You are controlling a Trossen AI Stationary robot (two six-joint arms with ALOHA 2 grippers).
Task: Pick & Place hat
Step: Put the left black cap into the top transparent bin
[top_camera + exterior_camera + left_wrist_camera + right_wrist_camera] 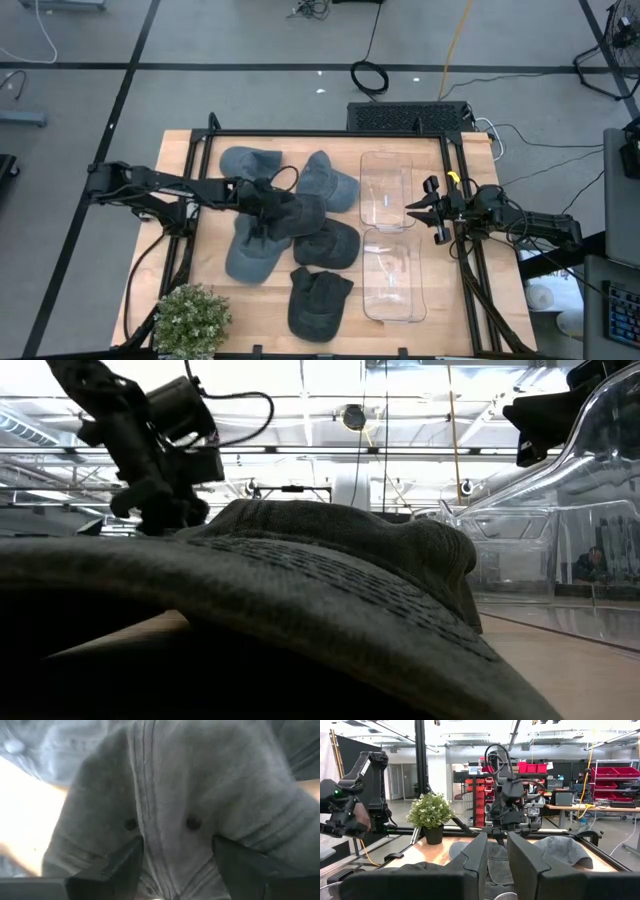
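Observation:
Several grey hats lie in a loose pile on the table's middle. My left gripper [265, 203] is down on the pile and open. In the left wrist view its fingers stand either side of a dark grey hat's crown [165, 795], with the seam and two eyelets between them. The same gripper [160, 510] shows behind a big hat [300, 590] in the low view. Other hats lie around it: [250, 160], [328, 180], [325, 243], [318, 300]. My right gripper [415, 211] hovers by the clear bins, open only a narrow gap [497, 865], holding nothing. My left gripper comes at the dark grey hat's crown [162, 845] from above, pointing down. Its open fingers [125, 865] straddle the seam ridge between the two eyelets, and the cloth bulges up between them. Whether the pads touch the cloth, I cannot tell. The hat lies on the pile.
Two clear plastic bins [385, 188] [392, 282] stand one behind the other on the table's right half. A potted plant [190, 320] sits at the near left corner. A black frame [330, 134] runs around the table. Bare wood shows left of the pile.

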